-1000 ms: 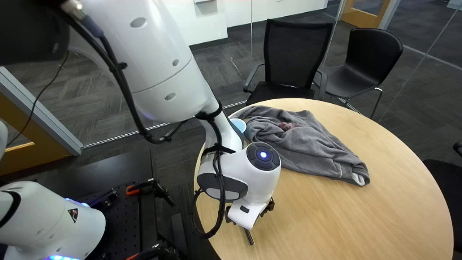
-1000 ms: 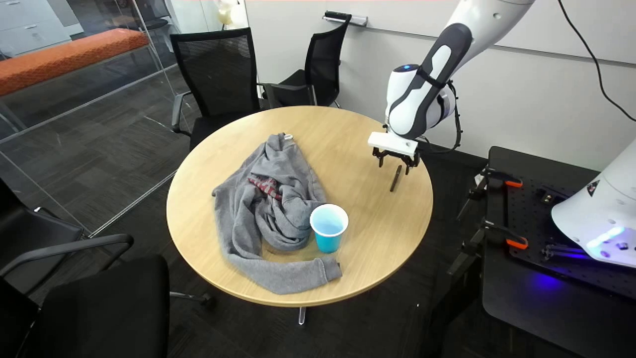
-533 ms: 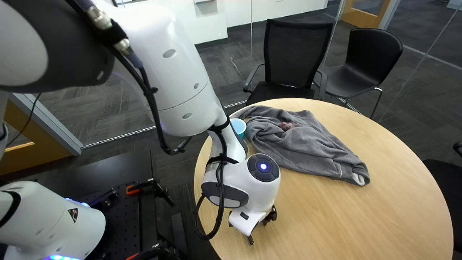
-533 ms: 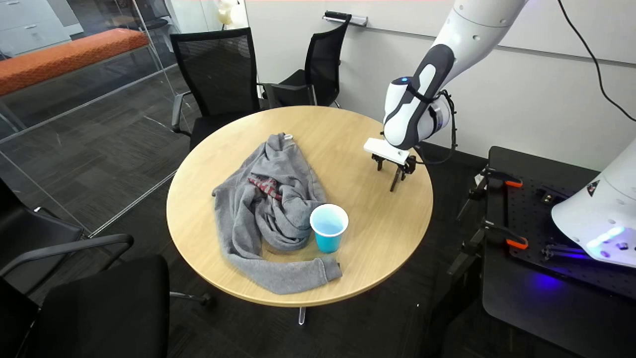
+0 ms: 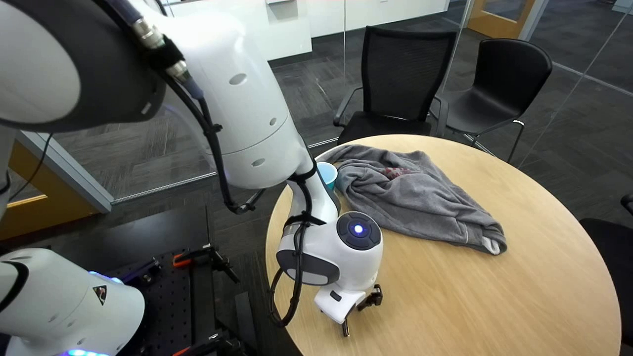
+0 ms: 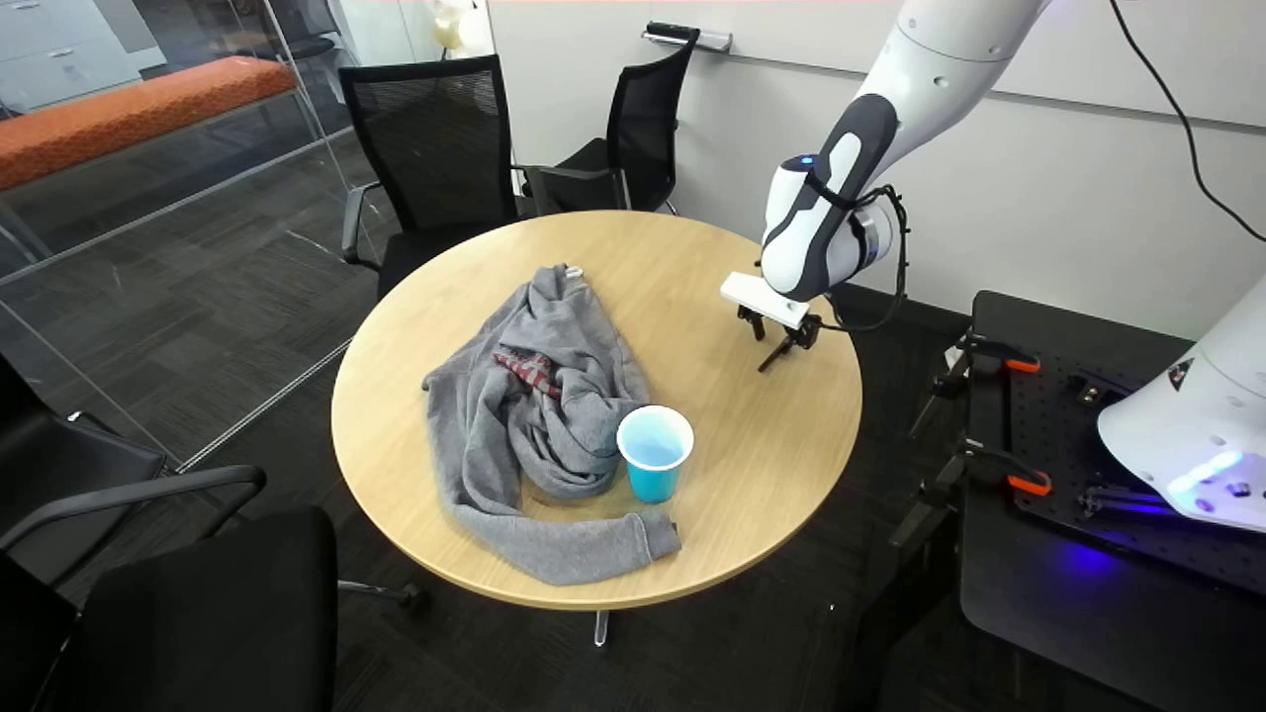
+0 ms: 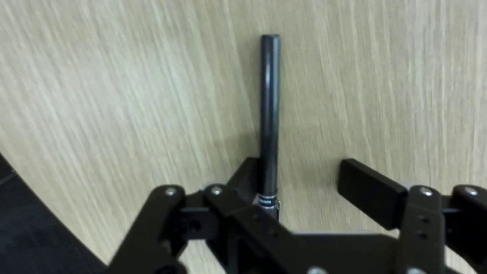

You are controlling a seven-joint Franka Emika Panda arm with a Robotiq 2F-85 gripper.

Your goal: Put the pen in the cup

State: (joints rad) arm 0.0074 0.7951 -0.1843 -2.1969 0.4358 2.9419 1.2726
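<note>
Lying on the surface [image 6: 692,277], the pen [image 7: 270,102] points to twelve o'clock in the wrist view, between the spread jaws of the pincer [image 7: 301,178], against the nine-o'clock one. In an exterior view, the cup [image 6: 654,455] stands upright toward half past seven from the pincer.

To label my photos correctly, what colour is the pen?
Black with silvery bands; the pen shows best in the wrist view.

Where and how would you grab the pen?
I'd take the pen by its barrel, back from the visible end, coming from above and closing across its width: it's thin, straight and lies on the table, with the open hand straddling it.
</note>
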